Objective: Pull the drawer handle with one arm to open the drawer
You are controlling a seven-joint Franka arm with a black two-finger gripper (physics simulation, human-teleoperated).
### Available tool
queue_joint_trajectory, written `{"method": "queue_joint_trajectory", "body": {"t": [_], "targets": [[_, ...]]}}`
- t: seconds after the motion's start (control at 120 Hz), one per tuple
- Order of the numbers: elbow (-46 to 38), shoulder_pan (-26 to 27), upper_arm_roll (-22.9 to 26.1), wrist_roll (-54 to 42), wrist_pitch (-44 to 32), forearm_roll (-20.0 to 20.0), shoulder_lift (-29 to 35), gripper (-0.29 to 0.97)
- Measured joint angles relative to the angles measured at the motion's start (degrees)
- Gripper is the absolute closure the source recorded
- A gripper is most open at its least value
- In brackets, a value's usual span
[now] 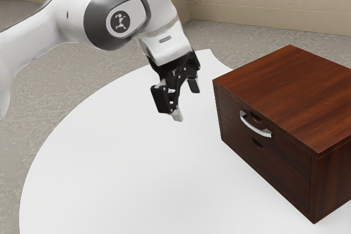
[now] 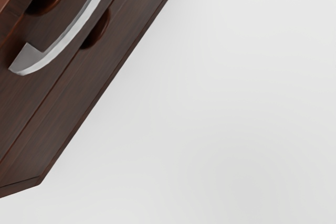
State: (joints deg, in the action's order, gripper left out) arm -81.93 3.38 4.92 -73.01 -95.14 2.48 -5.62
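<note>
Gripper [image 1: 185,101] jaws spread, empty, over table [image 1: 109,179]. Drawer handle [image 1: 255,125] lies toward exterior view's right, slightly lower, apart. Long axis horiz along top drawer [image 1: 233,109] front; drawer looks shut.

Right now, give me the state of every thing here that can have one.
gripper: open, empty, in the air beside the cabinet.
handle: untouched, apart from the gripper.
upper drawer: shut.
lower drawer: shut.
</note>
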Motion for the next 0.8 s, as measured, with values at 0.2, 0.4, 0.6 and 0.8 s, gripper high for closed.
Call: {"method": "queue_joint_trajectory", "body": {"t": [0.2,0.4,0.6,0.8], "targets": [[-6.2,0.4,-0.2,-5.5,-4.4,0.1,3.1,0.00],[-11.1,-0.3,-0.2,-10.1,-7.1,0.4,6.3,0.00],[-13.5,-0.6,0.0,-14.3,-10.3,1.0,6.5,0.00],[-14.2,0.6,-0.2,-17.3,-13.7,1.4,6.2,0.00]]}}
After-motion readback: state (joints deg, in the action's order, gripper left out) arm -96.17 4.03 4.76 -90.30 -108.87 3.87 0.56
